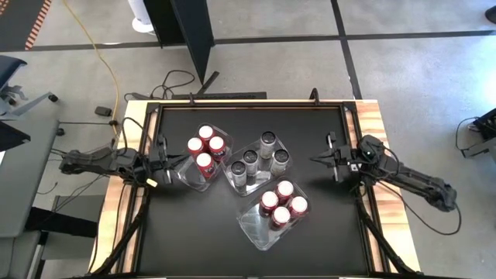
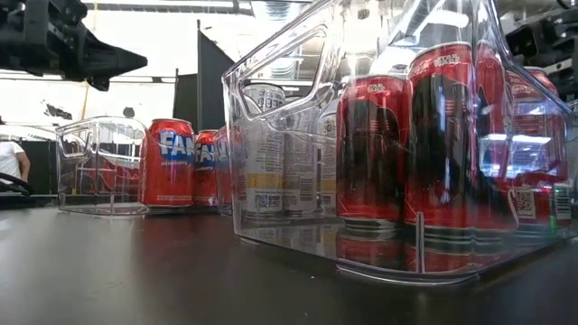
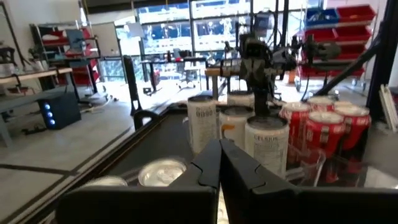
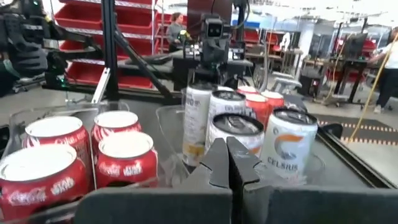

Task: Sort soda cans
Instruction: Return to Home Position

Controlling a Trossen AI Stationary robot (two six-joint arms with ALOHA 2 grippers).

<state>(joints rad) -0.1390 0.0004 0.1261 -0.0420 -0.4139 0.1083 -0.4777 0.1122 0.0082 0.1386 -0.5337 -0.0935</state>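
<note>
Cans sorted already by look of it, twelve in three clear trays mid-table, all upright, long axes vertical; left tray [image 1: 188,173] near left edge with four red soda cans [image 1: 205,149]; middle tray [image 1: 235,183] with four silver-grey cans [image 1: 258,157], dark tops; third tray [image 1: 260,225] toward front edge with four more red cans [image 1: 282,203]; no loose can seen on the tabletop.

Left gripper [image 1: 165,161] over left edge of table, fingers pressed together, empty, pointing inward at left tray, just beside its wall; nearest red group lies straight ahead of it; in left wrist view fingertips [image 3: 219,163] closed, silver tops below, silver cans [image 3: 267,144] beyond.

Right gripper [image 1: 324,160] near right edge, pinched shut on nothing, aimed inward at silver group; well apart from middle tray; right wrist view shows closed fingertips [image 4: 227,163] with silver cans [image 4: 234,134] ahead and red cans [image 4: 124,158] to one side.

Judged: any further pick needs jaws opened first, top-down or side approach along vertical can axis; left arm nearer left tray, right arm nearer the other two.

Table [image 1: 194,240] flat, black, matte, wood border; low view shows glossy reflections under trays; room beyond: concrete floor, yellow cable [image 1: 108,58], red shelving, people far off.
</note>
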